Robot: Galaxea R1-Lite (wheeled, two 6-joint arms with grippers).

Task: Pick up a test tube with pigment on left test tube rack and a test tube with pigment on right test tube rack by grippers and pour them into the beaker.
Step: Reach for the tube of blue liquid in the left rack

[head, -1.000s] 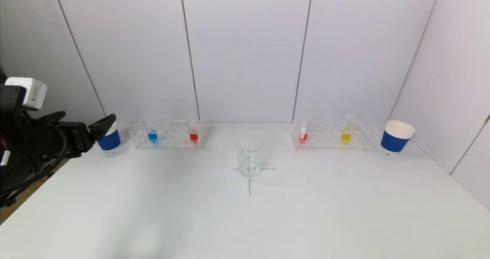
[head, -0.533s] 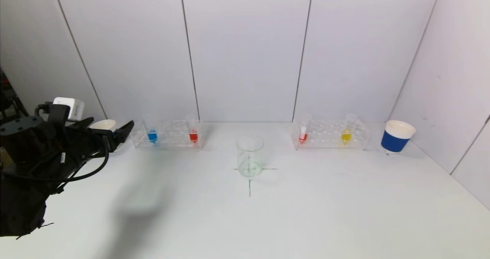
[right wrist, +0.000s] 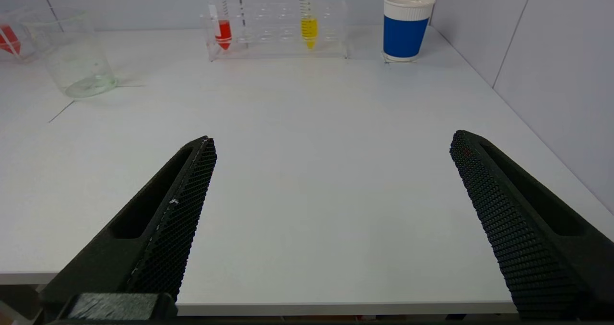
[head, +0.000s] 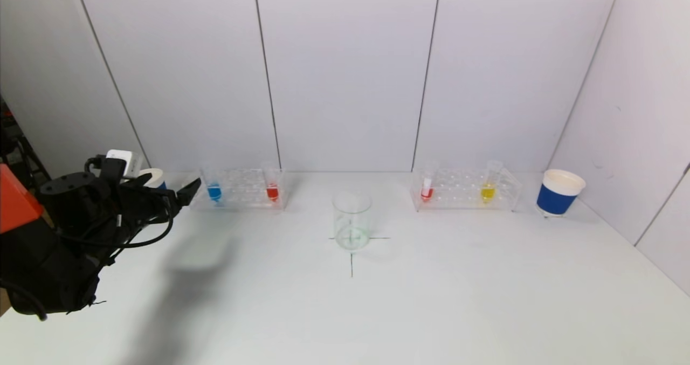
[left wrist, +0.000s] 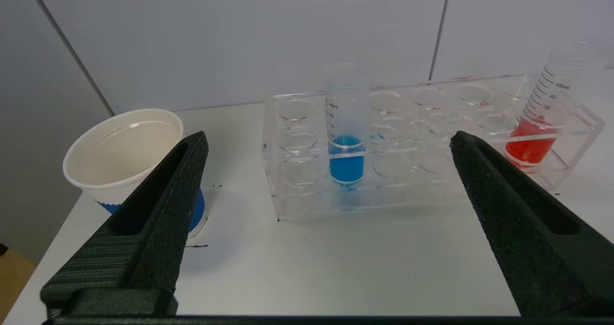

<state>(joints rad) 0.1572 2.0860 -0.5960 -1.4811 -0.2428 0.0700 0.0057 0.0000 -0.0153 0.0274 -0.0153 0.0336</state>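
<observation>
Two clear racks stand at the back of the white tabletop (head: 345, 311), the left test tube rack (head: 237, 188) holding a blue tube (head: 214, 191) and a red one, the right test tube rack (head: 466, 188) untouched, with the empty beaker (head: 351, 220) between them. Over the last second the left gripper (head: 186, 191) has swung in from the table's edge, fingers (left wrist: 158, 205) spread wide and empty, now lined up on the blue tube, so a grasp looks next. Back at the near edge, the right gripper (right wrist: 331, 210) hangs open.
</observation>
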